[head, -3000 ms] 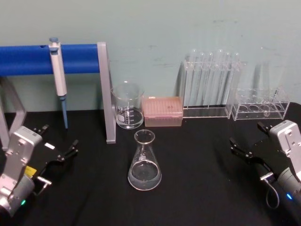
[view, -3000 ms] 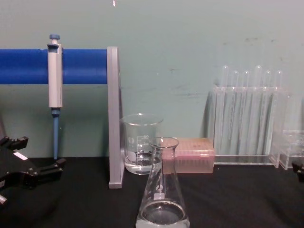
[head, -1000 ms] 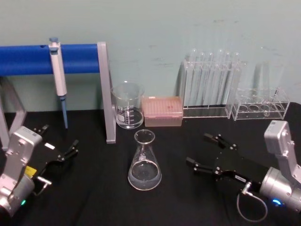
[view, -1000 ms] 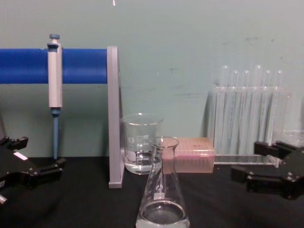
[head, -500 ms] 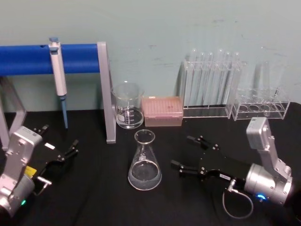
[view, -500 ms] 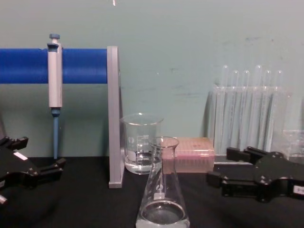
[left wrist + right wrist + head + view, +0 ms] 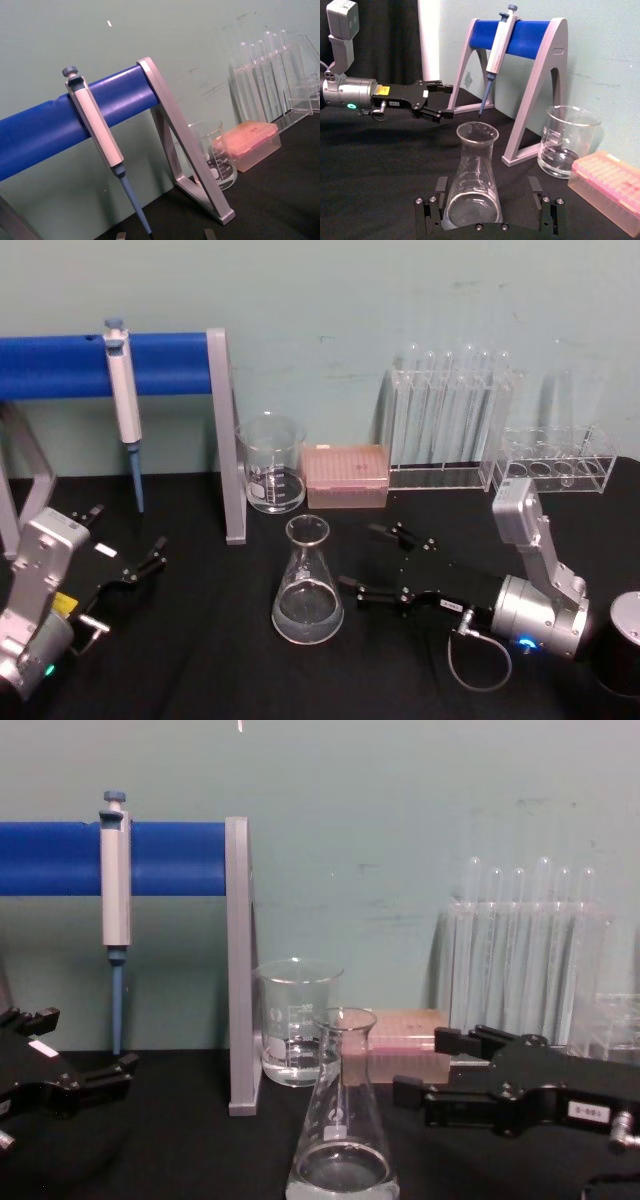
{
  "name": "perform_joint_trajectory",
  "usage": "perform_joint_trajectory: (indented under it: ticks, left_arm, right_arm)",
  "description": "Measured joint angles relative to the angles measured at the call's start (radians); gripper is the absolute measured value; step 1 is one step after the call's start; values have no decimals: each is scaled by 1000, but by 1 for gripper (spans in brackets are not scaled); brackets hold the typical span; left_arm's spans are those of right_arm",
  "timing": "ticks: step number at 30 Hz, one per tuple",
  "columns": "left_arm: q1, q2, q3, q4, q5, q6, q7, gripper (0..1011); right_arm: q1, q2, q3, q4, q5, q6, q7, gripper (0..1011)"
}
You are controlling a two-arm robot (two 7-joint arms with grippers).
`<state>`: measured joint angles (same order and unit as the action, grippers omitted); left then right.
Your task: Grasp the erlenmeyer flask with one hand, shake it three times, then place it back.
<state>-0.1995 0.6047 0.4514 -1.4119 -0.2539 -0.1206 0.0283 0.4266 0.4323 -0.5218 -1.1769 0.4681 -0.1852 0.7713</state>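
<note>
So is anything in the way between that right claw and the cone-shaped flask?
Nothing visible. The open right claw sits just right of the flask, with only bare black table between them. The beaker and pink box stand farther back, out of its path. The left claw rests far left.

No text can be read.
- Graduation marks and small print are seen on the beaker (image 7: 298,1022), but are not resolved.
- A small white label (image 7: 337,1131) is carried on the erlenmeyer flask (image 7: 345,1080); its characters are illegible.
- A white tag (image 7: 583,1110) with dark characters is fixed on the right gripper (image 7: 420,1067); the digits cannot be made out.
- A yellow sticker (image 7: 382,90) is fixed on the left gripper (image 7: 447,102); its print is unreadable.
</note>
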Motion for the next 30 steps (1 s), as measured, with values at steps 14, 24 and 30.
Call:
perform_joint_trajectory:
  ticks: [14,24,30]
  left_arm:
    - [0,0,0,0,0,0,0,1001]
    - [0,0,0,0,0,0,0,1001]
    - [0,0,0,0,0,0,0,1001]
  right_arm:
    - [41,-41,-22,50,2,0,14,1000]
    - [54,-64,-33,63,-5,5,-2,1000]
    - [56,-78,-40,66,-22,11,-28,1000]
